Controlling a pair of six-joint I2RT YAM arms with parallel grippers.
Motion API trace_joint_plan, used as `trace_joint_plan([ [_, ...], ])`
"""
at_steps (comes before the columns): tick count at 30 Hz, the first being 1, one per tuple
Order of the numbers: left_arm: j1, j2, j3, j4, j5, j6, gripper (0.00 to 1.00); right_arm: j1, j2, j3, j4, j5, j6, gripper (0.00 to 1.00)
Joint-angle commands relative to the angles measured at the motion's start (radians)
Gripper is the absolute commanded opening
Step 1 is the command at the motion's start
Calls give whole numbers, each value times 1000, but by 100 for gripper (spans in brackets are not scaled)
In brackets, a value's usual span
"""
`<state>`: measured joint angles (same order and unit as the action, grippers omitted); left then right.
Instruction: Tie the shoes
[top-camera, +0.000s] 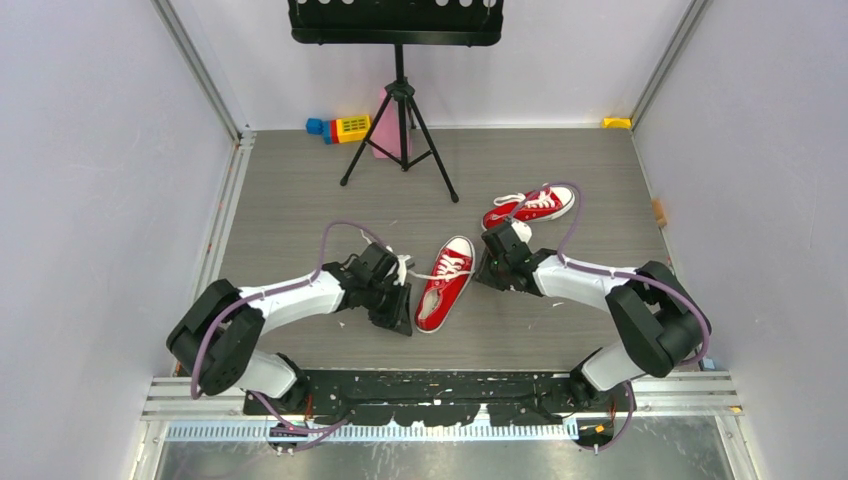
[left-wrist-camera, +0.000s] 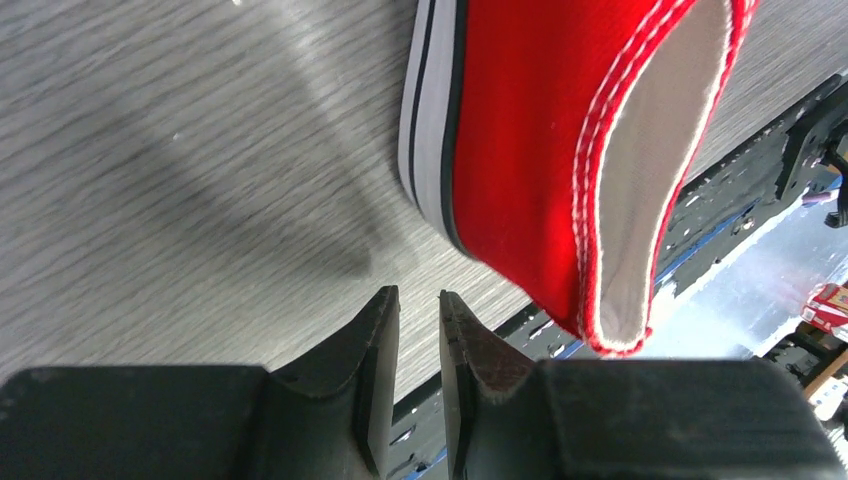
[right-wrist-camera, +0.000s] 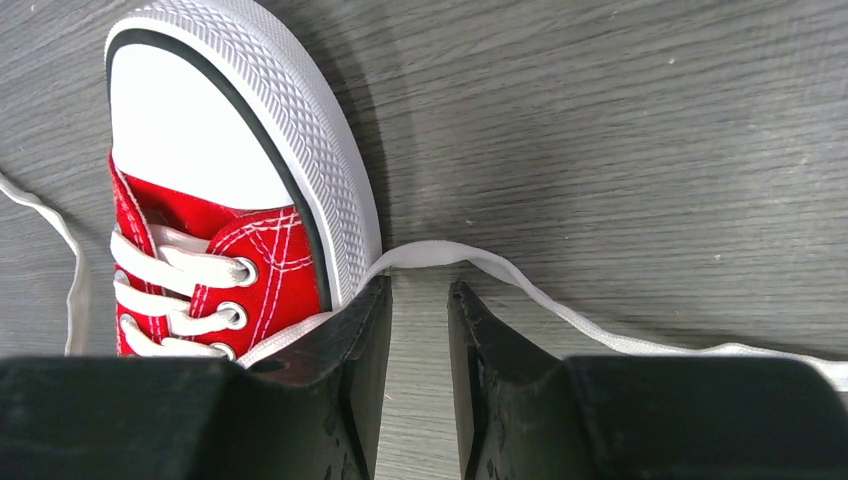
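1 red shoe (top-camera: 446, 283) lies on the grey wood-grain table (top-camera: 300, 190) between left gripper (left-wrist-camera: 418, 295) and right gripper (right-wrist-camera: 418, 285), a 2nd shoe (top-camera: 530, 206) farther back; pale walls (top-camera: 90, 150) surround. Both pincers stand narrowly parted, empty; a white lace (right-wrist-camera: 560, 310) passes the right's tips.

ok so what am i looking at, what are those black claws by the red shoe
Two robot arms stand at a table's edge. The wide picture looks down from above; the other two come from a camera on each wrist, so the black claws are that arm's own fingers. On the table lie the near shoe, between the arms, and the far shoe. The left gripper is by the near shoe's heel, the right gripper by its toe, a loose white lace just past its tips. Both are slightly open, visibly holding nothing.
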<state>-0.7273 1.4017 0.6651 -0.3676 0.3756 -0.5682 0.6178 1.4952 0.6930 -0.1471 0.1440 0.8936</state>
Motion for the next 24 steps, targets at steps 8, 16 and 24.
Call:
trace_joint_plan([
  [8,-4,67,5,185,114,-51,26,3,45,29,69,-60,-11,34],
  [16,-4,129,8,248,118,-80,27,4,69,45,87,-80,-6,34],
  [24,-4,172,4,358,97,-142,25,2,89,60,100,-83,-21,34],
])
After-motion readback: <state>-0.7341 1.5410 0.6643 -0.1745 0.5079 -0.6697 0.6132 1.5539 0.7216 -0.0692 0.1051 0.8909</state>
